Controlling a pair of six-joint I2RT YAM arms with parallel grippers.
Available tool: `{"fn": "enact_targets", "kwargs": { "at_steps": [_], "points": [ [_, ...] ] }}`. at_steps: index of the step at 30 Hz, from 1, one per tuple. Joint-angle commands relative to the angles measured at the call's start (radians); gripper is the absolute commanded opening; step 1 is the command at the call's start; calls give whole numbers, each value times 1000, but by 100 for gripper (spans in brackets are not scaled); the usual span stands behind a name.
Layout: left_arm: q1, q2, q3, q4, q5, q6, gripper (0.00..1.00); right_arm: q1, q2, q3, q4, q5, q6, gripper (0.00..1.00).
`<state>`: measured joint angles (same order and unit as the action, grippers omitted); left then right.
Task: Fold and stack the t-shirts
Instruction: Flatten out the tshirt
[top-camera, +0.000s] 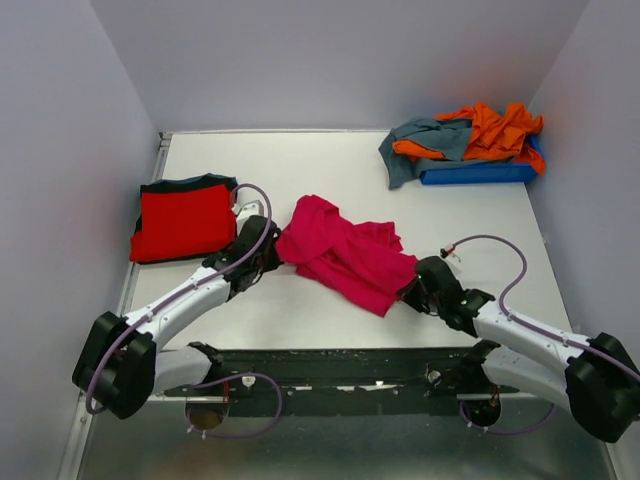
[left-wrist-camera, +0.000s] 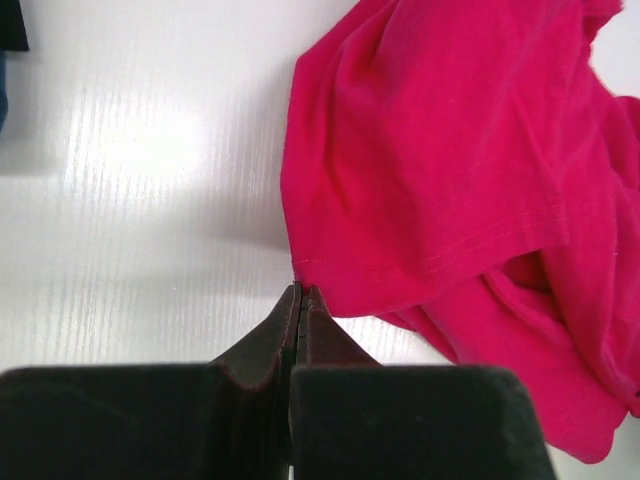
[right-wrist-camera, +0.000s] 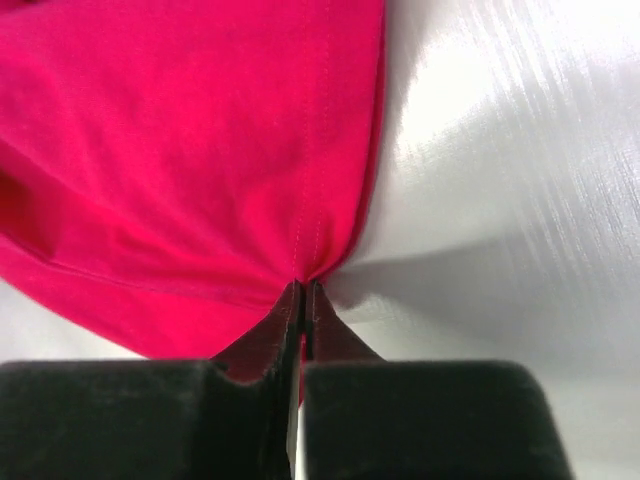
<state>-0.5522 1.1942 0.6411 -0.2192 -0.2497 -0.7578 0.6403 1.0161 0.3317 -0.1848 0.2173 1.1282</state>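
Magenta-pink cloth t-shirt (top-camera: 345, 255) is lying crumpled in the middle of the glossy white tabletop (top-camera: 300, 165), between the 2 arms. Right hand (right-wrist-camera: 303, 288) is clenched on a pinch of its stitched hem, with the cloth puckering out from the tips. Left hand (left-wrist-camera: 302, 292) is squeezed closed too, tips right at the shirt's other edge, but I can't tell if any cloth is actually caught. Bright red folded t-shirt (top-camera: 182, 222) sits flat at the left. Orange t-shirt (top-camera: 495, 130) and grey-teal t-shirt (top-camera: 425, 140) are heaped over the blue plastic tray (top-camera: 480, 174) in the far right corner.
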Motion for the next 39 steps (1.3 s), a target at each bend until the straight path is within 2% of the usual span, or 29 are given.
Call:
{"fn": "enact_targets", "kwargs": {
  "at_steps": [1, 2, 11, 20, 22, 26, 29, 31, 34, 39],
  "points": [
    [-2, -48, 77, -117, -54, 46, 0, 1, -97, 18, -67, 85, -11, 3],
    [0, -57, 87, -130, -62, 52, 0, -1, -115, 32, -90, 100, -22, 1],
    [49, -79, 251, -232, -135, 124, 0, -25, -244, 228, -193, 218, -235, 1],
    [173, 47, 609, -299, -123, 152, 0, -217, -7, 662, -222, 33, -427, 1],
    [227, 85, 719, -322, -99, 161, 0, -267, 42, 768, -229, -45, -461, 1],
    [285, 221, 1100, -492, -128, 202, 0, -344, 191, 1106, -378, -188, -507, 1],
    [313, 286, 1365, -618, -148, 245, 0, -372, 230, 1314, -461, -211, -533, 1],
    [330, 300, 1513, -683, -161, 271, 0, -387, 211, 1395, -482, -211, -550, 1],
    [344, 277, 1638, -752, -163, 308, 0, -401, 170, 1477, -533, -211, -567, 1],
    [345, 116, 1642, -737, -148, 350, 0, -401, -6, 1374, -516, -266, -564, 1]
  ]
}}
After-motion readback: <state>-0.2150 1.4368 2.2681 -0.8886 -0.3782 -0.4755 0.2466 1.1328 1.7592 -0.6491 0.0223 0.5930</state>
